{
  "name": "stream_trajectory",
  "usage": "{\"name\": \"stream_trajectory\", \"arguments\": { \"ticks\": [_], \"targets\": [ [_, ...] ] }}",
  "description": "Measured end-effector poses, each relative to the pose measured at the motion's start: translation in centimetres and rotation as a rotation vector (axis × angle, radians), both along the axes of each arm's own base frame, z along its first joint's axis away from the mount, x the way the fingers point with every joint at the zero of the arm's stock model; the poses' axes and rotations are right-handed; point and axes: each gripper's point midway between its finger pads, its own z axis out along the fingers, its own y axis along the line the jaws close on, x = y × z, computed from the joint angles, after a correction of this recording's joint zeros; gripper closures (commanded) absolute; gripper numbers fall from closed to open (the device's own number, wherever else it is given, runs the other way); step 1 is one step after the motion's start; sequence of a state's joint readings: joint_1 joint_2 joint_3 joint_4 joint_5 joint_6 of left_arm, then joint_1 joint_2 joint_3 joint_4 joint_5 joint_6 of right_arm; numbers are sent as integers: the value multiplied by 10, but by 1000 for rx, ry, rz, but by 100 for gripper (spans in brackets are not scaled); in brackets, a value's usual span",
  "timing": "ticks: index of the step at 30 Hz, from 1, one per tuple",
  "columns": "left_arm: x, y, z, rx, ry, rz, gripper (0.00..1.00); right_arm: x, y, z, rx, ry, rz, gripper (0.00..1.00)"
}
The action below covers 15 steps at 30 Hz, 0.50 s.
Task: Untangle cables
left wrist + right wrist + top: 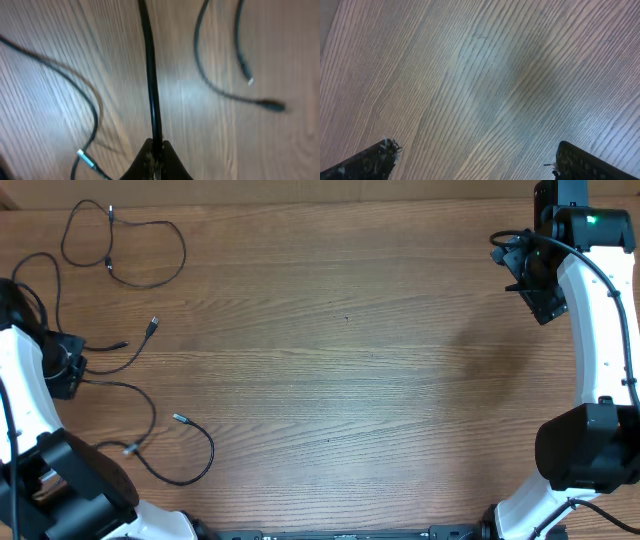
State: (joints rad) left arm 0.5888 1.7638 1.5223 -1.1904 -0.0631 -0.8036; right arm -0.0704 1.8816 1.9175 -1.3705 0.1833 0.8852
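Several thin black cables lie spread out at the table's left. One forms a loose loop at the back left. One ends in a plug and runs toward my left gripper. Another, with a silver tip, curves round near the front left. In the left wrist view my left gripper is shut on a black cable that runs straight away from the fingers. A silver-tipped plug lies to its left, and two cable ends lie to its right. My right gripper is open and empty at the back right, over bare wood.
The wooden table fills the view. The right arm's base stands at the front right and the left arm's base at the front left. The table's back edge runs along the top of the overhead view.
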Motion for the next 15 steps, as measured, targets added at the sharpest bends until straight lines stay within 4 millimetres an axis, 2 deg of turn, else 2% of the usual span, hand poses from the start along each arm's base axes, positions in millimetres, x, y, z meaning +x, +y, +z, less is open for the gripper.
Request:
{"name": "stream_trajectory", "arguments": {
  "ticks": [9, 13, 14, 15],
  "targets": [
    [-9, -19, -30, -118, 116, -41, 93, 0, 0, 0, 0, 0, -1, 0],
    [-17, -30, -37, -169, 178, -84, 81, 0, 0, 0, 0, 0, 0, 0],
    [-19, -33, -38, -179, 190, -95, 71, 0, 0, 0, 0, 0, 0, 0],
    [-21, -37, -38, -189, 202, -112, 67, 0, 0, 0, 0, 0, -1, 0]
  ]
}}
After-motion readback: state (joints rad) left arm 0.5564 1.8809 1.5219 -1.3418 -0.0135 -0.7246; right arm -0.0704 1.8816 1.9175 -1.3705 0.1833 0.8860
